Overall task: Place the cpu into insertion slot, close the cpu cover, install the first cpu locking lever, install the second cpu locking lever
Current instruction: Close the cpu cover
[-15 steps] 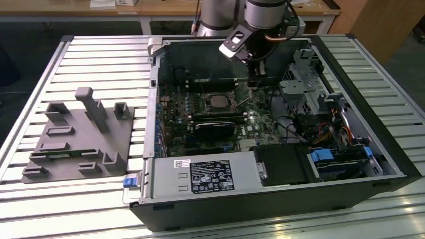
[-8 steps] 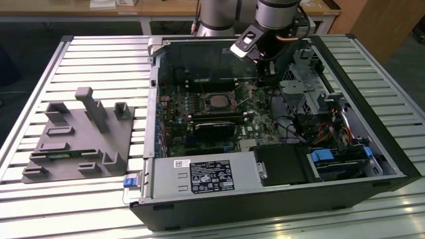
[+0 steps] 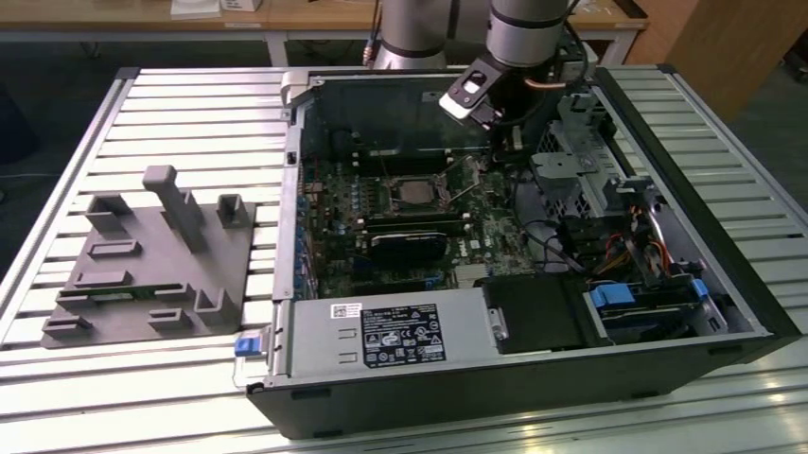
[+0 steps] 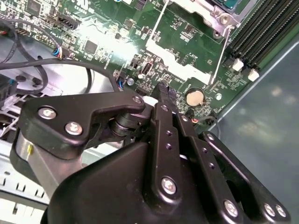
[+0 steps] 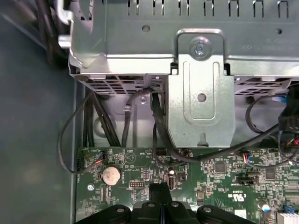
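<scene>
Gripper (image 4: 164, 90), closed, low over mobo (image 4: 103, 31)

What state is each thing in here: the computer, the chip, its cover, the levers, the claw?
Computer case: on its side, open.
cpu: seated flat.
cpu cover: swung open, off the cpu.
Locking levers: apparently swung out, unlatched.
Gripper: shut, holding nothing, above the motherboard.
</scene>
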You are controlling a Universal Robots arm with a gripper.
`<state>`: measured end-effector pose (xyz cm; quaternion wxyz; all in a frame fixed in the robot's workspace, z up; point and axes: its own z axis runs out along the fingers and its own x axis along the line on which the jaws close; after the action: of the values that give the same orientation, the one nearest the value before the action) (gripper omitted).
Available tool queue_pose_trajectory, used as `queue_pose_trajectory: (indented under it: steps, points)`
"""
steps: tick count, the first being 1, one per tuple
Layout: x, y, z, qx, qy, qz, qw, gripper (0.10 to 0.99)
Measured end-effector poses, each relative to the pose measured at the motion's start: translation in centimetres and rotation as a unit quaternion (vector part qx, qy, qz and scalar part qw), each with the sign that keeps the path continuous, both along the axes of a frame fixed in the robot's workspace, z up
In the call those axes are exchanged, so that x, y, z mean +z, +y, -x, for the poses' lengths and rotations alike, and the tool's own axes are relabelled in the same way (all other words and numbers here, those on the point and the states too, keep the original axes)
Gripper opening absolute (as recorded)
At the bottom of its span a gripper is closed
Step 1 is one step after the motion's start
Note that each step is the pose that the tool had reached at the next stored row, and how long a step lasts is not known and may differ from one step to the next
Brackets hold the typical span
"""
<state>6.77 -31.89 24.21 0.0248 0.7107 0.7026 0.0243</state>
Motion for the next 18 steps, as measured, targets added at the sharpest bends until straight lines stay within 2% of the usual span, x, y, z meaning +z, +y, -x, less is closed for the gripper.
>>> queue_pose_trajectory:
  steps: [8,13,14,15,18]
  points:
    - [-0.81,0.0,-0.01,0.0,0.0008,0.0,1.0,0.106]
    - [-0.85,0.0,-0.01,0.0,0.0008,0.0001,1.0,0.106]
    - [-0.85,0.0,-0.02,0.0,0.0016,0.0001,1.0,0.106]
    - [-0.87,0.0,-0.03,0.0,0.0063,-0.0001,1.0,0.106]
    - [-0.91,0.0,-0.12,0.0,0.032,0.0,0.9995,0.106]
